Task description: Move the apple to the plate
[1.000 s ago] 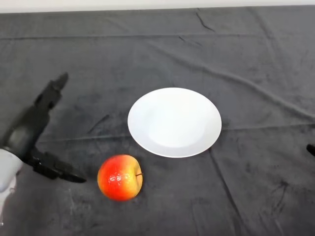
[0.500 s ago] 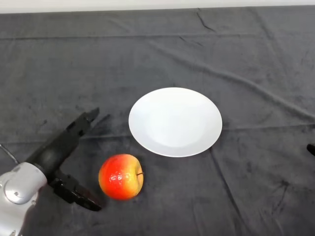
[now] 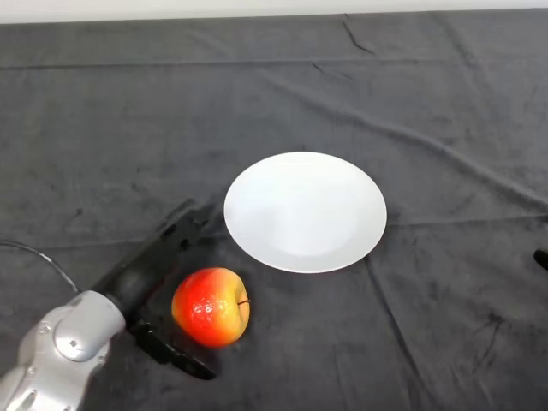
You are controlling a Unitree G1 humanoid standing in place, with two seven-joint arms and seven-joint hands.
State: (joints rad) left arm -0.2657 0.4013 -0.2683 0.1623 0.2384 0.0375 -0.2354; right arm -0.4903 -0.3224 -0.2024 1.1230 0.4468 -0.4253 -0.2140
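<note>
Left hand spread around the apple, no grip yet.

I see the apple (image 3: 211,306) on the dark cloth (image 3: 411,111), toward the near edge and left of centre, stem side facing right; no clear long axis. My left hand (image 3: 145,278) sits just to its left, open: fingers reach past the far-left side toward the plate (image 3: 305,211), thumb lies along the near side. Can't tell if either touches. The plate is near, up and right of the apple, rim just apart from it. Bare cloth all round, nothing in the path.
</note>
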